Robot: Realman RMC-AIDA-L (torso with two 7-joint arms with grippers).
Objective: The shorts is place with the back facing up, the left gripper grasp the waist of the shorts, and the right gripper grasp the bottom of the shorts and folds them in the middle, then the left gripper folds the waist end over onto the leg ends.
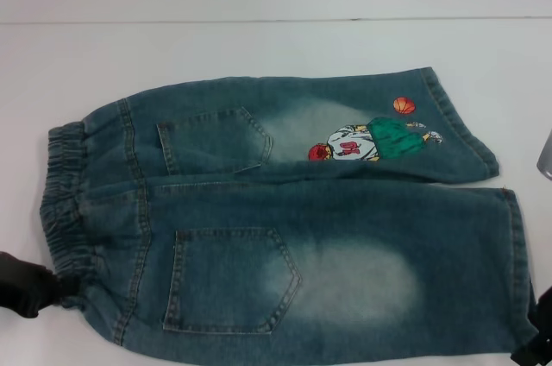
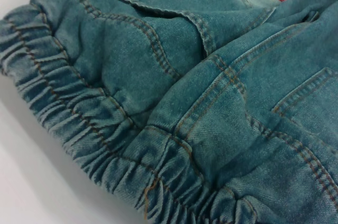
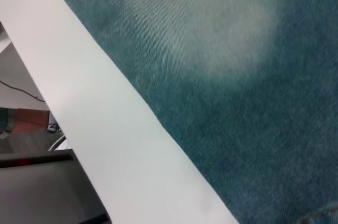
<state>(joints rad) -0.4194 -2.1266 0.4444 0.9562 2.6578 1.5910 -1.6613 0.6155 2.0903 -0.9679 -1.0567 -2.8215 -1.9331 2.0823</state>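
1. White tabletop (image 1: 259, 47) fills the scene, with a pale wall behind it; a table edge and darker floor are seen only in the right wrist view.
2. The shorts (image 1: 285, 211) are laid flat, back up, spread between the two grippers: faded blue-green denim, two back patch pockets (image 1: 231, 280), and a bleached patch on each leg.
3. The waist (image 1: 65, 202), a ruched elastic band, lies just beside the left gripper (image 1: 30, 284), which is met at the band's near corner. Whether that gripper is clenched cannot be told.
4. The bottom of the shorts (image 1: 515, 262) lies just beside the right gripper (image 1: 539, 331), at the near hem corner; its grip cannot be told either.
5. No readable writing or brand is seen. A cartoon basketball-player print (image 1: 375, 137) with an orange ball marks the far leg.
6. Orange stitching and a loose thread on the waistband are shown only by the left wrist view; the right wrist view shows denim weave, the table edge and the floor.
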